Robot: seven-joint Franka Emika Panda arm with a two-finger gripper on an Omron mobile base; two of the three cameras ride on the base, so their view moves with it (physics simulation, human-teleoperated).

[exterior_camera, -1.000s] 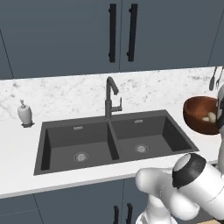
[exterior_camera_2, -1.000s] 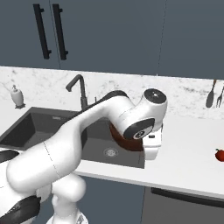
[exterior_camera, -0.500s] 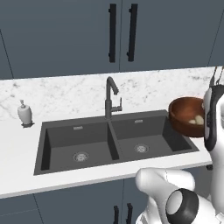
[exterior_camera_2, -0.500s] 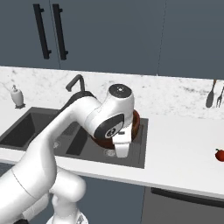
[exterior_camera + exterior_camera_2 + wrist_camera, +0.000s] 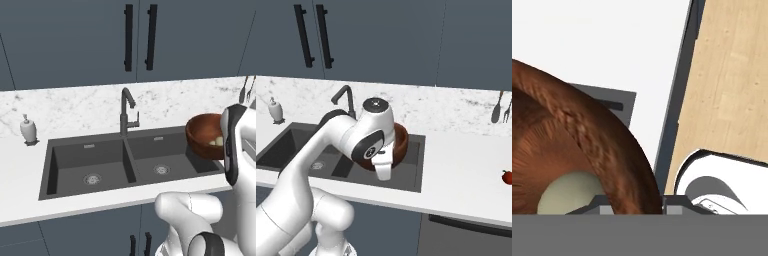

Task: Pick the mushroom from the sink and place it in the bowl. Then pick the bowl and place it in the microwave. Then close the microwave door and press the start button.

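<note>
Gripping bowl (image 5: 205, 136) by rim, gripper (image 5: 632, 202) fingers nearly closed, one each side of wall. Bowl lifted over right basin of sink (image 5: 100, 165), at 3 o'clock of faucet (image 5: 126, 110). Mushroom (image 5: 569, 192) lying inside bowl. Soap dispenser (image 5: 28, 130) at 9 o'clock on counter (image 5: 466, 165).

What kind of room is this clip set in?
A rendered home kitchen, by the look of it: a dark double-basin sink with a gooseneck faucet set in a white marble counter, and blue-grey cabinets above.
</note>
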